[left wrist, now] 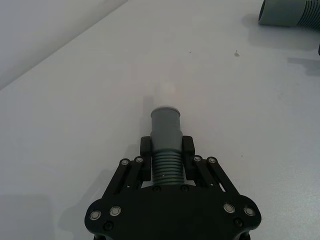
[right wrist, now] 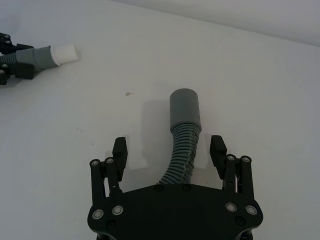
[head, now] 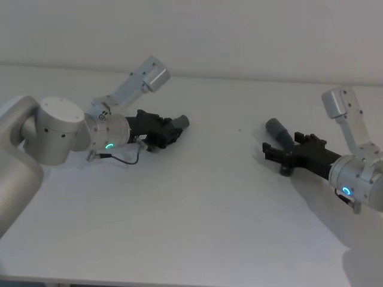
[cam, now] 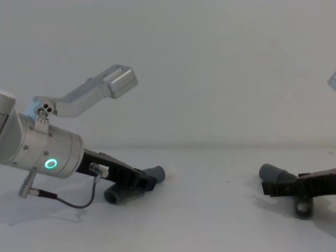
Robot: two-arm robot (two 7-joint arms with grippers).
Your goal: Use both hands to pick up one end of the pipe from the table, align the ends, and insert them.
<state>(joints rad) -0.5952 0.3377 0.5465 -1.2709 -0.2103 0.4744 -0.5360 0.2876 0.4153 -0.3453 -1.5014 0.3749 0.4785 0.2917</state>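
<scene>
The left gripper [left wrist: 166, 146] is clenched on the left hose piece [left wrist: 165, 169]. Its fingers [left wrist: 145, 146] press the corrugated part just behind the smooth left cuff [left wrist: 165, 127]. A white tube [left wrist: 166, 92] sticks out of that cuff, and in the left wrist view it is pale against the table [head: 209, 221] and hard to make out. In the head view this gripper sits at about 10 o'clock on the table and points toward 3 o'clock. In the chest view the hose's rear end hangs below the palm, and I cannot tell whether it touches the table.

The right gripper [right wrist: 169, 146] sits at about 3 o'clock, points toward 10 o'clock, and is spread wide. The right hose piece [right wrist: 181, 155] lies between its fingers and touches neither. The right cuff [right wrist: 185, 107] is forward of the fingertips. The rear of this hose runs under the palm, and its end shows below the gripper in the chest view. In the chest view the frame's edge cuts this gripper off at 3 o'clock.
</scene>
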